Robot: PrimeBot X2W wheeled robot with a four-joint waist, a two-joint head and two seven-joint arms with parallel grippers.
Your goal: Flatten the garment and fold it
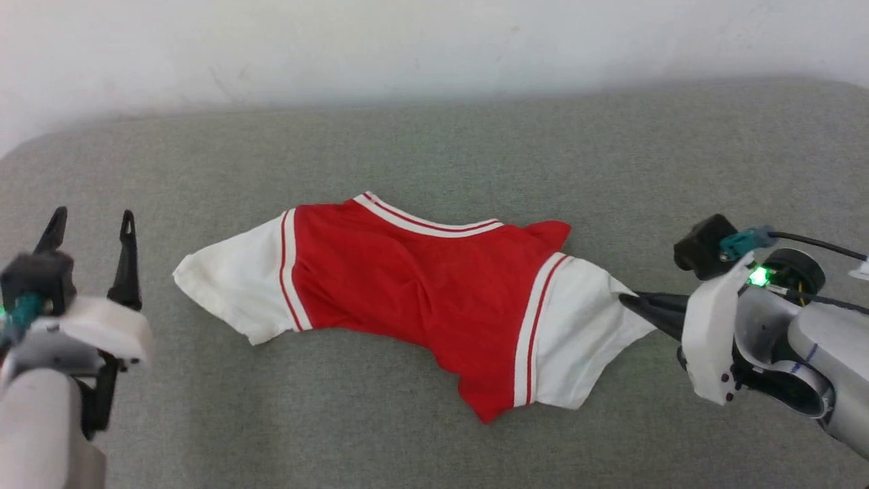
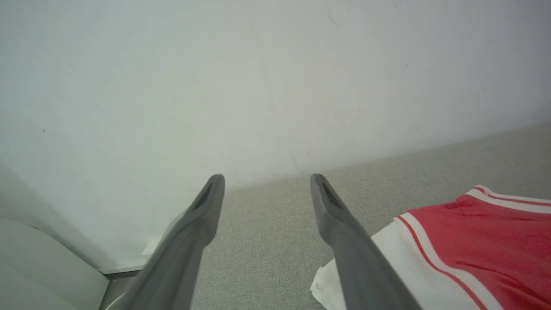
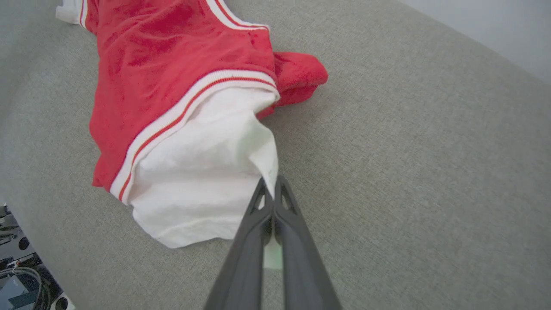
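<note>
Grey woven fabric covers the tabletop (image 1: 407,149), which runs back to a plain white wall (image 1: 407,47) along the top of the head view. The garment (image 1: 421,285) lies crumpled near the middle of that view, with its red body bunched and creased. One white sleeve (image 1: 231,278) spreads toward the left of the frame and the other white sleeve (image 1: 584,333) toward the right. Red-and-white striped trim (image 1: 428,221) runs along its upper edge.

The right gripper (image 1: 628,300) reaches in from the right edge of the frame, its fingers pressed together on the outer edge of the right-hand sleeve. In the right wrist view the right gripper (image 3: 270,186) pinches a peak of white cloth on the garment (image 3: 172,86), with a sliver of fabric showing between the fingers lower down.

The left gripper (image 1: 93,224) sits at the lower left of the head view, fingers spread wide with nothing between them, apart from the left-hand sleeve. In the left wrist view the left gripper (image 2: 267,183) frames bare grey surface and wall, and the garment (image 2: 473,241) lies at the lower right.
</note>
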